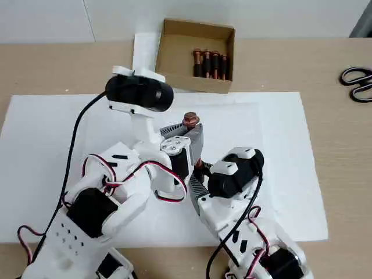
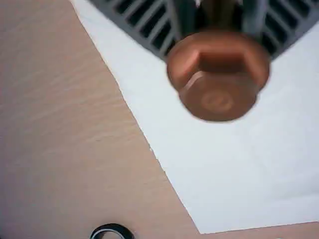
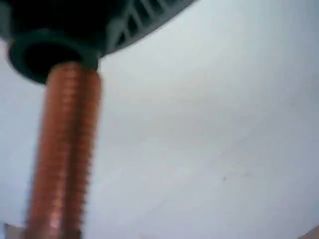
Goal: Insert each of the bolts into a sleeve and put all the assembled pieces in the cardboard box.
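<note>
Four assembled pieces (image 1: pixel 210 64) lie in the brown cardboard box (image 1: pixel 174 52) at upper centre, while the left gripper (image 1: pixel 190 129) clamps a copper hex-head bolt (image 1: pixel 190 120) entering a dark round sleeve (image 3: pixel 42 52) held by the right gripper (image 1: pixel 197 170).

The cardboard box (image 1: pixel 174 55) sits open at the far middle of the surface. Inside, against its right wall, four assembled pieces (image 1: pixel 210 64) lie side by side, copper bolts in dark sleeves, each running near to far. Near of the box, a fifth bolt (image 1: pixel 190 120) is gripped in the left gripper (image 1: pixel 189 127) with its head toward the far side. It is copper, with a flanged hexagonal head. Its threaded shank (image 3: pixel 65 149) runs into the round mouth of a dark sleeve (image 3: pixel 35 55).
</note>
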`<state>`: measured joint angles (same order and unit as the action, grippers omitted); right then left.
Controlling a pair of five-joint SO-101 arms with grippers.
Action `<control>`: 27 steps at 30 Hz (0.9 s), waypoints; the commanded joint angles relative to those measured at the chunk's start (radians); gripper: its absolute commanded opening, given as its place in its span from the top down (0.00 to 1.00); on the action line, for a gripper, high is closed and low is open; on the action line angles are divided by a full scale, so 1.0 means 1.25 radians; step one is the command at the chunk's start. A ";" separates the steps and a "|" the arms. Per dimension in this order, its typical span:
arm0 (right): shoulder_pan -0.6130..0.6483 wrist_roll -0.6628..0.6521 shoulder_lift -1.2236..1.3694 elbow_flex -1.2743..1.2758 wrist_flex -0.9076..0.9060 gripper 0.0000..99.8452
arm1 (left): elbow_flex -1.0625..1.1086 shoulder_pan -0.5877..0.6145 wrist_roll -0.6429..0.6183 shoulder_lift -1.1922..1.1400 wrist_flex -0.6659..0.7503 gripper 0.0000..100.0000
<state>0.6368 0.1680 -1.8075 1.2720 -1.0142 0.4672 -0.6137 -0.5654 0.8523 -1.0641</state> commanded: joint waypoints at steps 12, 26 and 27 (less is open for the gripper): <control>-0.003 0.010 -0.007 -0.053 -0.001 1.00 | 0.084 0.005 -0.005 0.022 0.034 0.99; 0.006 0.028 -0.007 -0.079 -0.003 1.00 | 0.150 0.004 -0.005 0.022 0.102 0.99; 0.012 0.028 -0.007 -0.079 -0.003 1.00 | 0.150 0.004 -0.005 0.022 0.101 0.99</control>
<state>0.6383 0.1895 -1.8044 1.2444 -1.0234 0.6513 -0.6153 -0.5654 0.8738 -0.9444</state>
